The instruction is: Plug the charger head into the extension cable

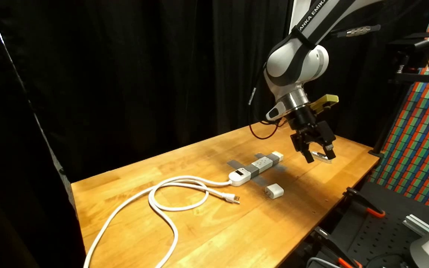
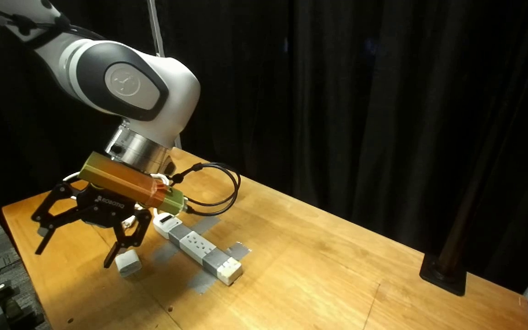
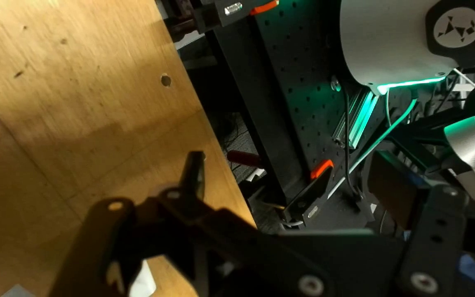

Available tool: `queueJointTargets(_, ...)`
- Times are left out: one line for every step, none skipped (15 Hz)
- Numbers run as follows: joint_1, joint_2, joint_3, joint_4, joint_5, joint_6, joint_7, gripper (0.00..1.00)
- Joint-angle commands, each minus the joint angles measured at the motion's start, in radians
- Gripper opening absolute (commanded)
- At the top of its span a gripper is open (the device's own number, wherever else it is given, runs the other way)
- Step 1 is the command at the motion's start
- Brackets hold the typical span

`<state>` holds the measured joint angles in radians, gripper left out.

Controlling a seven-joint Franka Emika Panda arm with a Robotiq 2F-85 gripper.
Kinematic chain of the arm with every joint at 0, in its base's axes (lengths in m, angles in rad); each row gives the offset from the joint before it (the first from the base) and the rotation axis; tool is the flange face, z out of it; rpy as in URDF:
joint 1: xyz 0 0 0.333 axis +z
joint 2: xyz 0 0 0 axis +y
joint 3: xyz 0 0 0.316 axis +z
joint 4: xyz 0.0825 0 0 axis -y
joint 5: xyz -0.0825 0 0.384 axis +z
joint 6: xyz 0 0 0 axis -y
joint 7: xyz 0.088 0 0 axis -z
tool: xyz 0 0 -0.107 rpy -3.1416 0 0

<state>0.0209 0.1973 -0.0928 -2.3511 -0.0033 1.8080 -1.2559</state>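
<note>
The charger head (image 1: pixel 275 191) is a small white block lying on the wooden table, prongs towards the loose plug of the cord. Beside it, grey tape holds down the extension cable's white strip (image 1: pixel 262 163), its sockets facing up and unoccupied. My gripper (image 1: pixel 319 156) hangs above the table with its fingers spread and nothing between them. In an exterior view the gripper (image 2: pixel 74 256) has one fingertip overlapping the sight line to the charger head (image 2: pixel 128 263), apart from it. The wrist view shows only a corner of the charger head (image 3: pixel 143 284), the gripper (image 3: pixel 297 173) covering the rest.
A thick white cord (image 1: pixel 176 232) loops over the table's left part, its plug (image 1: pixel 231 197) near the charger head. A small light object (image 1: pixel 322 158) shows behind the fingers, unclear what. Clamps (image 1: pixel 365 203) grip the table edge. A black post base (image 2: pixel 442 275) stands on the table.
</note>
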Motion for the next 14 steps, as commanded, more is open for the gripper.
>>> queueJointTargets(-0.056, 0.007, 0.036, -0.031, 0.018, 0.156, -0.058, 1.00)
queueJointTargets(-0.076, 0.025, 0.042, -0.034, 0.054, 0.224, -0.109, 1.00)
queueJointTargets(-0.096, 0.046, 0.047, -0.036, 0.099, 0.282, -0.153, 1.00)
queueJointTargets(-0.114, 0.059, 0.055, -0.043, 0.144, 0.335, -0.192, 1.00)
queueJointTargets(-0.133, 0.072, 0.064, -0.052, 0.197, 0.390, -0.231, 1.00)
queueJointTargets(-0.154, 0.084, 0.074, -0.062, 0.253, 0.442, -0.271, 1.00)
queueJointTargets(-0.177, 0.096, 0.085, -0.070, 0.309, 0.489, -0.318, 1.00)
queueJointTargets(-0.204, 0.106, 0.100, -0.075, 0.376, 0.519, -0.375, 1.00)
queueJointTargets(-0.231, 0.116, 0.116, -0.079, 0.441, 0.544, -0.438, 1.00)
queueJointTargets(-0.261, 0.130, 0.132, -0.082, 0.510, 0.558, -0.512, 1.00)
queueJointTargets(-0.287, 0.144, 0.149, -0.087, 0.583, 0.576, -0.587, 1.00)
queueJointTargets(-0.310, 0.156, 0.167, -0.090, 0.654, 0.585, -0.671, 1.00)
queueJointTargets(-0.348, 0.163, 0.206, -0.100, 0.713, 0.595, -0.749, 1.00)
queueJointTargets(-0.350, 0.174, 0.213, -0.120, 0.770, 0.623, -0.827, 1.00)
